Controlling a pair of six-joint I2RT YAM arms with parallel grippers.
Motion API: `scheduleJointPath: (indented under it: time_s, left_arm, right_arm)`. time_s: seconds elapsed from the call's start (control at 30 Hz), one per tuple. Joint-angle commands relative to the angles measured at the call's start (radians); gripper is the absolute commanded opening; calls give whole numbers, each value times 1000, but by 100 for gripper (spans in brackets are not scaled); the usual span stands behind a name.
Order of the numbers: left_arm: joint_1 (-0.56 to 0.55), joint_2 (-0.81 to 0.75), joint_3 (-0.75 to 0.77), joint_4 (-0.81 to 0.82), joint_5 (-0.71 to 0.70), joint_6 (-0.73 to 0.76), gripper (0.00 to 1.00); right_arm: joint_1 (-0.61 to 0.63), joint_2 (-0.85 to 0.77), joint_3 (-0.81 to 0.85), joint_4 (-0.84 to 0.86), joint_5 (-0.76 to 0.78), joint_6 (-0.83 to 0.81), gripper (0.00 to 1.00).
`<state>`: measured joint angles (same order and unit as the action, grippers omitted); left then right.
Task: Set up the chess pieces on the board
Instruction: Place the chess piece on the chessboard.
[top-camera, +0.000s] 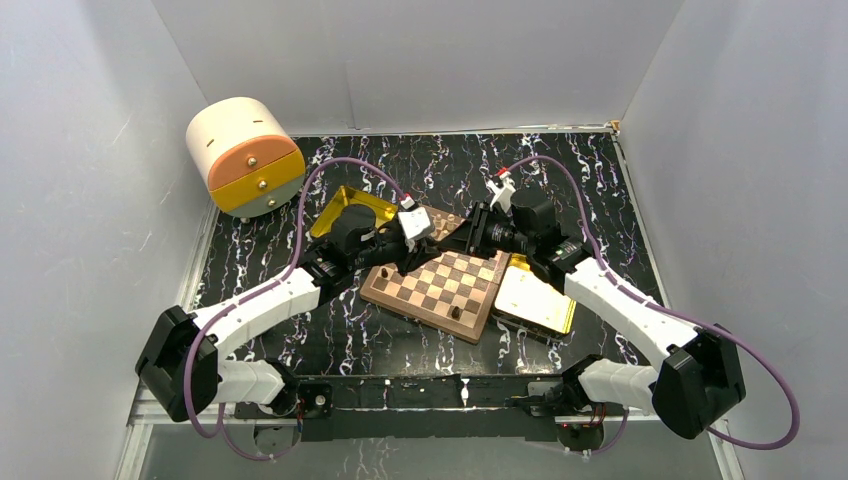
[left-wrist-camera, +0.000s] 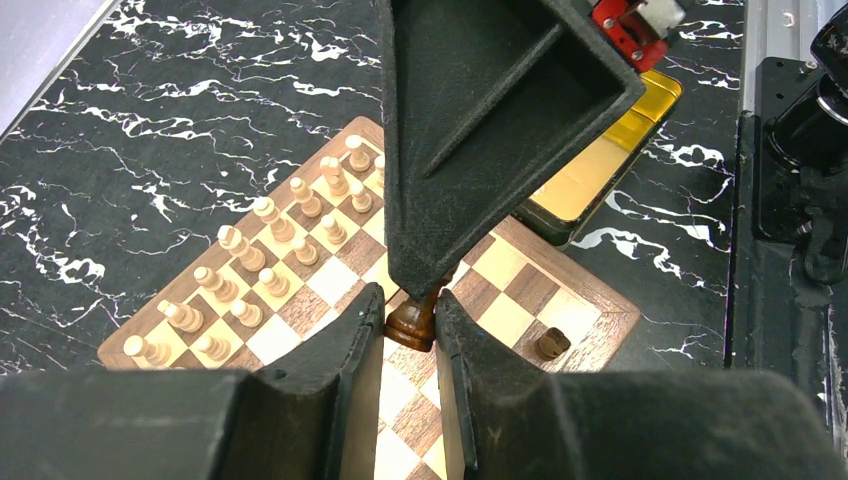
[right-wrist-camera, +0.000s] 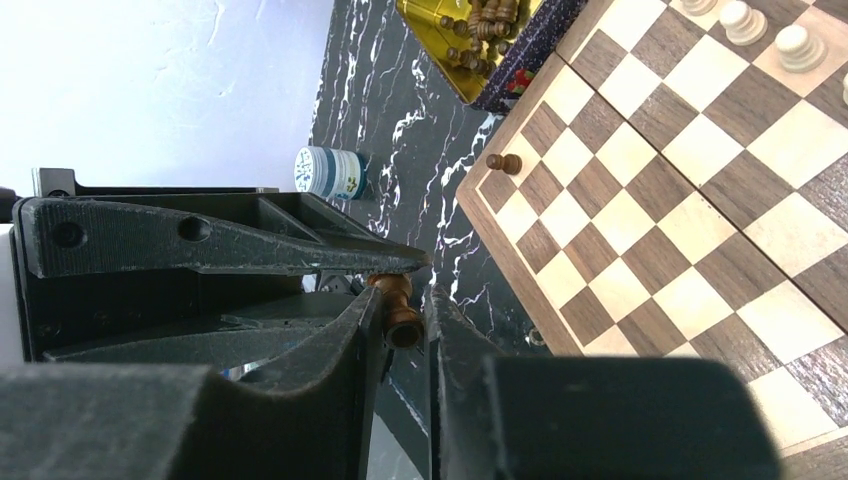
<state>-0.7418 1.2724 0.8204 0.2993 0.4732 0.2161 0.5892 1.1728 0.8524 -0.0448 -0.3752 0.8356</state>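
Left gripper (left-wrist-camera: 408, 305) is pinching the dark piece (left-wrist-camera: 412, 325) above the board (left-wrist-camera: 505, 320). Right gripper (right-wrist-camera: 405, 298) is bracketing the same piece narrowly — contact unclear — the two grippers facing tip to tip.

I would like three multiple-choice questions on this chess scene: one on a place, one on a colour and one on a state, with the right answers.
1. Where do the light pieces stand?
A. in two rows along one edge of the board
B. in a tray
C. on the black table

2. What colour is the held piece between the fingers of the left end effector?
A. white
B. red
C. dark brown

3. The gold tray in the right wrist view is:
A. empty
B. holding dark pieces
C. upside down

Answers: 1 A, the left wrist view shows both rows on the squares; 2 C, it is far darker than the tan rows; 3 B, several lie heaped inside it.
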Motion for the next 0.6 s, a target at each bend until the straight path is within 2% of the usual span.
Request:
scheduleJointPath:
  time_s: [0.0,0.13,0.2,0.3,0.43,0.57]
  left_arm:
    - [-3,-10,37,24,-2,-7,3]
    - [-2,-4,41,8,-33,-6,5]
    - [-3,-4,36,10,-46,-11,12]
    - [-3,-5,32,-2,-70,-24,33]
    - [-2,-18,22,-52,-100,-13,53]
    - [-2,-48,1,-104,-140,10,83]
  right_arm:
    - [-3,-19,-4,67,1,16,26]
    - [-3,-34,-22,83,1,51,21]
    - [-3,-41,-27,81,8,54,17]
    - [-3,-53,-15,47,60,37,15]
    - [-3,-61,20,-91,141,-26,15]
    - [-3,-65,54,-219,206,-102,15]
